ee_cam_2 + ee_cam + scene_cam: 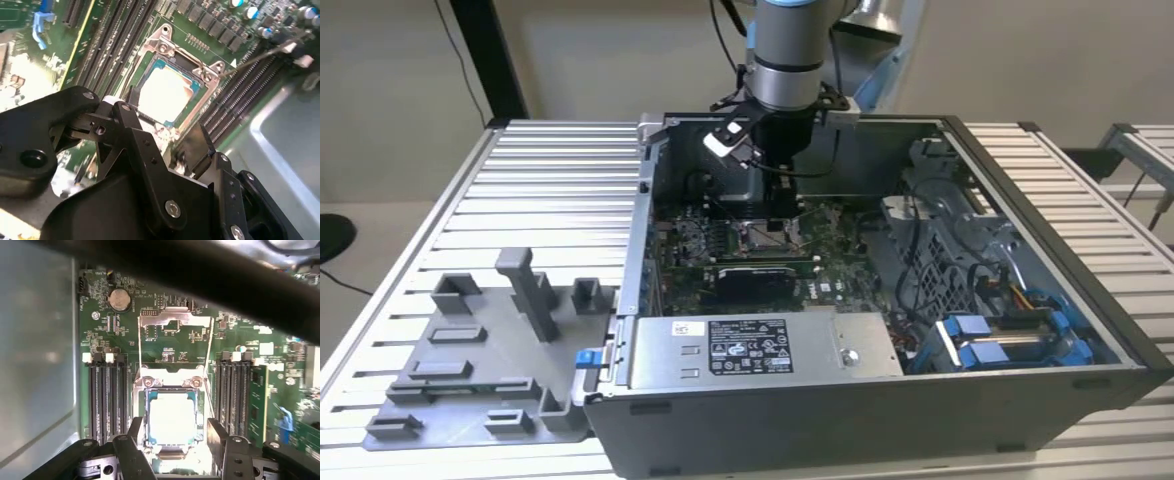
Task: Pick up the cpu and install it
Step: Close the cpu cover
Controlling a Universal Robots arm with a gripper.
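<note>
The cpu [172, 417] [167, 92], a silvery-white square with a green edge, lies flat in the socket on the green motherboard [165, 352]. The socket's metal frame [175, 320] is folded back and its thin lever [260, 55] stands up beside it. My gripper [175, 432] [167, 117] hangs just above the cpu, open. One black finger [135, 427] is off one side of the chip and the other finger [217, 432] off the opposite side, each with a small gap. In the exterior view the gripper [767, 205] reaches down inside the open computer case [1067, 390], over the socket [765, 237].
Memory slots [105, 400] [235, 395] flank the socket on both sides. A grey power supply box [747, 345] fills the case's front, with blue drive brackets [987, 335] at the exterior view's right. A grey fixture plate [480, 380] with upright posts lies on the slatted table at the exterior view's left.
</note>
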